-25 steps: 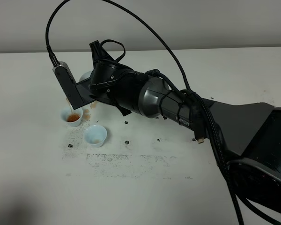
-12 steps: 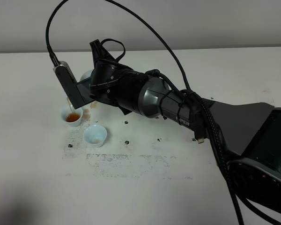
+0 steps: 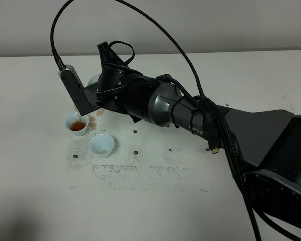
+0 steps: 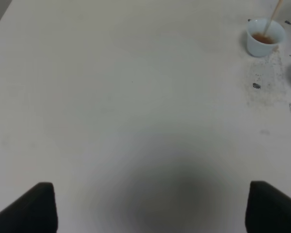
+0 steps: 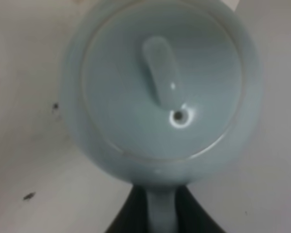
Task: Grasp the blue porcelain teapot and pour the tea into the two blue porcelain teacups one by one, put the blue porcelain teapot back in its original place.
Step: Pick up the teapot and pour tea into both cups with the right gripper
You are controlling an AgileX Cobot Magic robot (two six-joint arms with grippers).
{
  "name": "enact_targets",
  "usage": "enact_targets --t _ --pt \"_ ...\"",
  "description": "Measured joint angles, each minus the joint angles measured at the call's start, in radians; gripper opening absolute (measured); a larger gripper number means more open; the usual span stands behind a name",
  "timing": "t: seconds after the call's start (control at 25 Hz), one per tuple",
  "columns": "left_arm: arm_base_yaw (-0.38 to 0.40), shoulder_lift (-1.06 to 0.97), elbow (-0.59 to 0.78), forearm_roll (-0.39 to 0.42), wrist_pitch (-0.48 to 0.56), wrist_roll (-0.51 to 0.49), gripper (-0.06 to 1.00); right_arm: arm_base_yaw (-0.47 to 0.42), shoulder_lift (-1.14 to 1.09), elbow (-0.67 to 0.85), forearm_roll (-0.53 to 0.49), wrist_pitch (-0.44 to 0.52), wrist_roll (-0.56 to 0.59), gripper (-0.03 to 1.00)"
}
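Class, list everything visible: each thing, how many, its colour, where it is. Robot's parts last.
teapot: one, pale blue, held above the far teacup, pouring
far teacup: one, pale blue, on the table, reddish-brown tea inside
near teacup: one, pale blue, on the table beside the other
tea stream: one, brownish, falling into the far teacup
dark specks: many, black, scattered on the table around the cups
table: one, white, under everything
cables: several, black, looping over and along the right arm
right claw: one, black, shut on the teapot's handle
left claw: one, black, open over bare table
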Motion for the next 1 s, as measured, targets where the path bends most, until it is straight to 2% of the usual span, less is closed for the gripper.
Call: enact_targets --t 1.0 --pt "0.000 0.000 0.000 0.000 0.000 0.000 0.75 0.009 0.000 0.000 -0.002 0.005 0.003 0.04"
